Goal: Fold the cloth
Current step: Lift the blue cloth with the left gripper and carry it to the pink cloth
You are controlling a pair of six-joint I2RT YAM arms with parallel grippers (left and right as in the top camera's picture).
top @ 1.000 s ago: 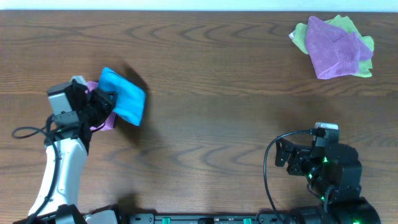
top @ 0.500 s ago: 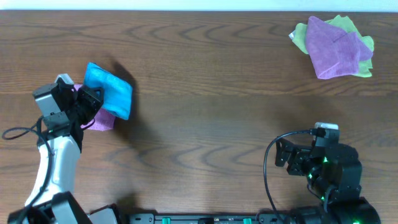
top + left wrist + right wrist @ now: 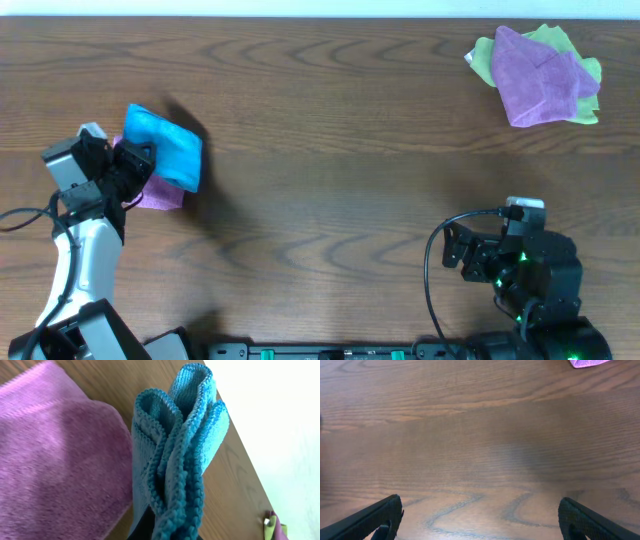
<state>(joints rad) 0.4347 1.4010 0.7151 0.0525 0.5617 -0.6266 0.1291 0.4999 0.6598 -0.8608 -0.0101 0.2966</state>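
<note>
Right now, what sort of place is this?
Probably a robotics lab bench: a robot's left arm gripping a blue cloth, its right arm, and spare cloths piled on a plain wood table.

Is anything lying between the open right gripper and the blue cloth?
Nothing visible does. Only bare table separates the right gripper from the cloth, which the left gripper holds at the table's left side. The purple cloth lies beside it, not in between.

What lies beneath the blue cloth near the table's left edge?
A purple cloth shows beneath the blue cloth, held by the left tool. How far it extends underneath is covered.
</note>
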